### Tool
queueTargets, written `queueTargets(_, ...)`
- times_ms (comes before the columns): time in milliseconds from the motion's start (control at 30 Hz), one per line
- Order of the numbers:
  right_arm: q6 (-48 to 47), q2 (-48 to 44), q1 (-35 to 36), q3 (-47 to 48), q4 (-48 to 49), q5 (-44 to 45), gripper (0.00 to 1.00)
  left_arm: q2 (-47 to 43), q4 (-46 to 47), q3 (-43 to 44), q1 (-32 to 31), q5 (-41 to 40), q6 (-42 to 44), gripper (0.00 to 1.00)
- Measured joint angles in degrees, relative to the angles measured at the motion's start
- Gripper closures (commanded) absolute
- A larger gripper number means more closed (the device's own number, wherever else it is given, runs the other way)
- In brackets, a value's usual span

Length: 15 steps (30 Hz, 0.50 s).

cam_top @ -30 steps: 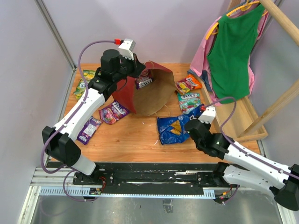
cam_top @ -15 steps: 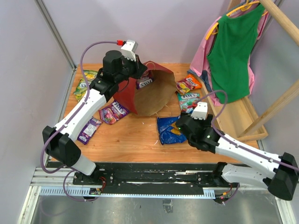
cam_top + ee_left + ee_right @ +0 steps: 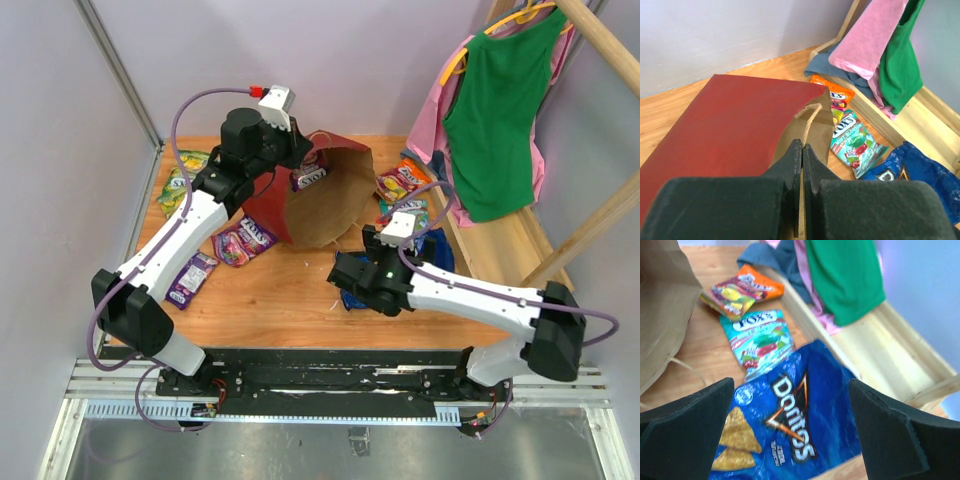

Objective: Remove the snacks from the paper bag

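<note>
The left gripper (image 3: 801, 150) is pinching the paper bag (image 3: 320, 205) by its handle, propping the mouth open. The right gripper (image 3: 348, 278), jaws spread wide, is hovering directly over the blue chip bag (image 3: 790, 415). 1 purple packet (image 3: 310, 178) is lying inside the mouth, ahead and left of it, likely work for this free arm.

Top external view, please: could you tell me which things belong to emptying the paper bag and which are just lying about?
Job: red paper bag, packet in its mouth, blue Doritos bag, teal Fox's packet, orange-red packet, purple packets, green-yellow packet.
Lying about: green top, pink garment, grey-blue cloth, wooden rack.
</note>
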Motion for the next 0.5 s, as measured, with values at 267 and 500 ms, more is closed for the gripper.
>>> queueTargets(267, 26.3, 17.4, 0.3, 16.5, -34.3, 6.4, 0.02, 1.0, 0.0, 0.0, 0.0, -3.4, 1.5, 1.00)
queueTargets(500, 27.7, 24.3, 2.0, 20.4, -40.7, 7.9, 0.02, 3.1, -0.1, 0.0, 0.5, -5.2, 1.9, 0.99)
